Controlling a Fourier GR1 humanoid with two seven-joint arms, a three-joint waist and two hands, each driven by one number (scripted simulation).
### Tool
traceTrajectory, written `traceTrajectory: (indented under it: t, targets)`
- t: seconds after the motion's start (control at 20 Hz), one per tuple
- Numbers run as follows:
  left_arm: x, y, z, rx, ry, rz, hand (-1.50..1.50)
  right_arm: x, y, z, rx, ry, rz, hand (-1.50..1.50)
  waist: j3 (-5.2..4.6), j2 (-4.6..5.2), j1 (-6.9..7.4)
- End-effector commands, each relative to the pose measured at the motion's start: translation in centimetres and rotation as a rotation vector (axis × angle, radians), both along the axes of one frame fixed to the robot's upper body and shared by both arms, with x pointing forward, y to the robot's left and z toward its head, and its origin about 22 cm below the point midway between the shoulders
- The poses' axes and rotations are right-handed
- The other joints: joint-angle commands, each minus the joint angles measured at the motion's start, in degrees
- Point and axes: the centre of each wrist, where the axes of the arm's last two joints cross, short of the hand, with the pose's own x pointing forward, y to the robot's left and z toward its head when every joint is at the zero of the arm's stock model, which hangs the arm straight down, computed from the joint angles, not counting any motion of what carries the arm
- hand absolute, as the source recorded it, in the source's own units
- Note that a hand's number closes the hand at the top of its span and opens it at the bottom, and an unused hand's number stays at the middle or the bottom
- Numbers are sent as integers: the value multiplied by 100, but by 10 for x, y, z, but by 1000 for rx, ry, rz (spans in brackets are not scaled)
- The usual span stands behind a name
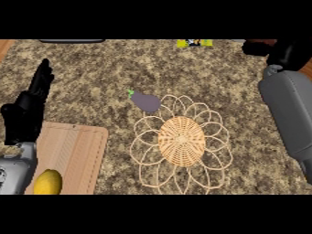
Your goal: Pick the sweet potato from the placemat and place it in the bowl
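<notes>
Granite counter: speckled brown top that carries every item listed.

Right forearm: grey, reaching up the view's right side. Right hand sits at the top right corner, black fingers curled over a dark reddish-brown object that may be the sweet potato; whether they actually hold it cannot be told.

Woven placemat: flower-shaped, wire loops round a tan centre, mid-counter.

Cutting board: pale wood, lower left, just left of the placemat.

Left hand: black, fingers straight and pointing up, open at the left edge.

Lemon: yellow, on the board's lower part.

Eggplant: small, purple, at the placemat's upper left rim.
</notes>
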Motion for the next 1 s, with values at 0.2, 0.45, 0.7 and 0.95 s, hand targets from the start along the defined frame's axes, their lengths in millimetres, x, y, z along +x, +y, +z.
traceTrajectory:
  t: [0.2, 0.45, 0.7, 0.95]
  targets:
    - [6, -7, 4, 7, 0, -17, 0, -20, -112, -30, -159, 61, -152, 150, 6, 46, 54]
    - [0, -7, 8, -5, 5, -25, 0, -30, -147, -53, -245, 174, -245, 150, 6, 42, 135]
    - [16, -15, 5, -1, -36, -38, 0, -51, -195, -59, -242, 189, -319, 150, 23, 125, 207]
    - [7, -3, 4, 7, -30, -32, 0, -60, -202, -73, -13, 184, -285, -150, 36, 121, 243]
